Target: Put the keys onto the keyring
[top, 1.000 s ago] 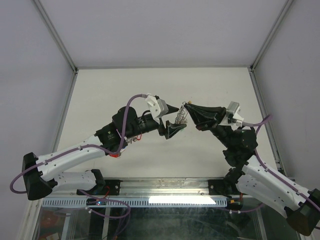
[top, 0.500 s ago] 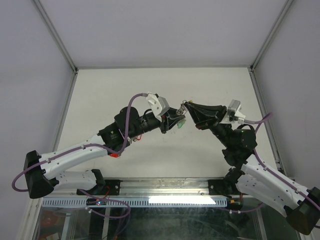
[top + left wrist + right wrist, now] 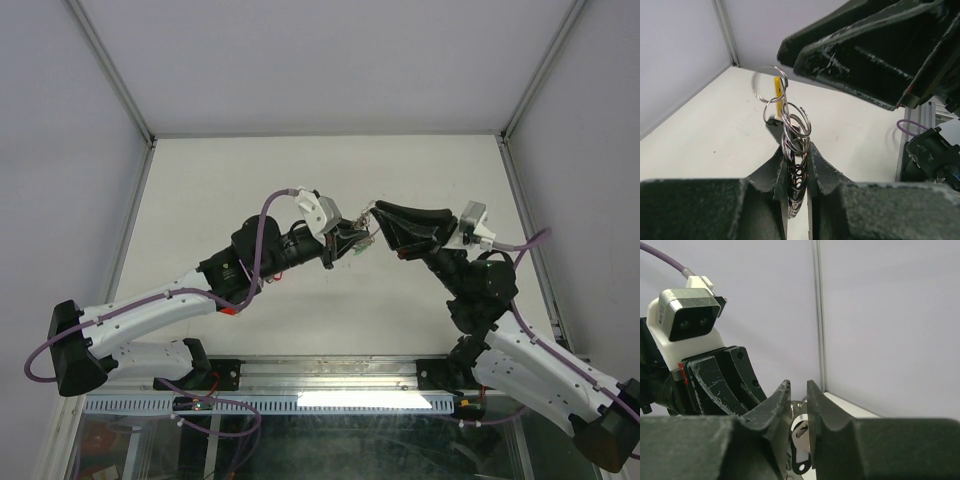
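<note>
**Grippers meet tip to tip above the table (image 3: 200,200)**

Left gripper (image 3: 796,148) clenched on the keyring (image 3: 794,131), a bunch of wire loops standing upright. Yellow tag (image 3: 777,86) sits among the upper loops. Right gripper (image 3: 798,385): fingers slightly parted, silver key (image 3: 799,437) in the gap. Cannot tell whether it grips.

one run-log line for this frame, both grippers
left gripper: shut on keyring | right gripper: jaws slightly apart, beside keyring | yellow tag: among rings

One left pincer (image 3: 796,150), one right pincer (image 3: 798,386), one yellow tag (image 3: 777,86), at least three linked wire rings (image 3: 794,120)
</note>
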